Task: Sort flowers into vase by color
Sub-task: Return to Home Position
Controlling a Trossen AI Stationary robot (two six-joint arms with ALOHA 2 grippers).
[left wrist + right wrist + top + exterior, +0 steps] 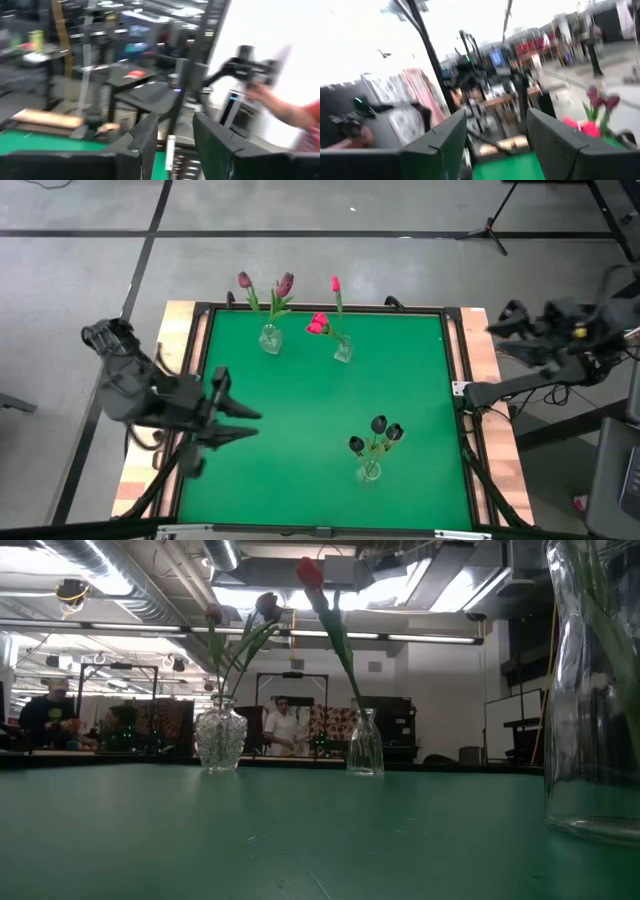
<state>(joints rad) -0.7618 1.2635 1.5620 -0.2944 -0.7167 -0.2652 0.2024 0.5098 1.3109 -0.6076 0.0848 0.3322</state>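
Three glass vases stand on the green table. A ribbed vase at the far side holds two dusky purple flowers; it also shows in the low view. A slim vase beside it holds bright pink flowers. A vase near the front holds three near-black flowers. My left gripper is open and empty over the table's left part. My right gripper is open and empty, raised beyond the table's right edge.
Wooden borders run along the table's left and right sides. The near vase's wall fills the right of the low view. People stand in the room behind, and a person's arm shows in the left wrist view.
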